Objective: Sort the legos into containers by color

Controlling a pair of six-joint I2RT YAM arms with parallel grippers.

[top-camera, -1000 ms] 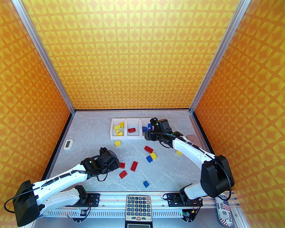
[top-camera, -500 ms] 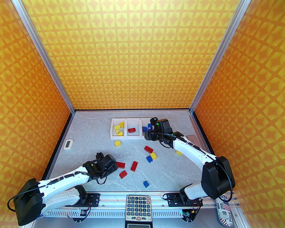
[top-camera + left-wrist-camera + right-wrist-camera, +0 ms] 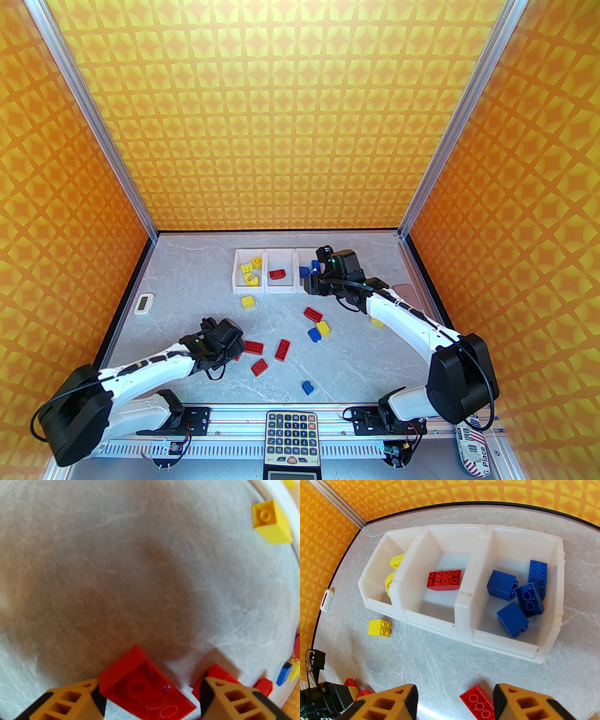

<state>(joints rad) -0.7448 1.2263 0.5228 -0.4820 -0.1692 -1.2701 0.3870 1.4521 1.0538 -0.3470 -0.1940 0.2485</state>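
1. In the top view, the containers (image 3: 280,275) stand in a row at mid-frame, toward the back of the counter (image 3: 197,262).
2. Legos (image 3: 444,579) lie in each; others lie scattered below the row.
3. A lone lego (image 3: 247,301) lies just below the leftmost container.
4. In the left wrist view, a near lego (image 3: 140,681) lies between the left hand's (image 3: 151,691) fingers at bottom frame.
5. In the right wrist view, the right hand (image 3: 454,698) is at bottom frame, below the containers.

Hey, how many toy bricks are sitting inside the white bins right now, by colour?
Yellow bricks: 3
Red brick: 1
Blue bricks: 4
Total: 8
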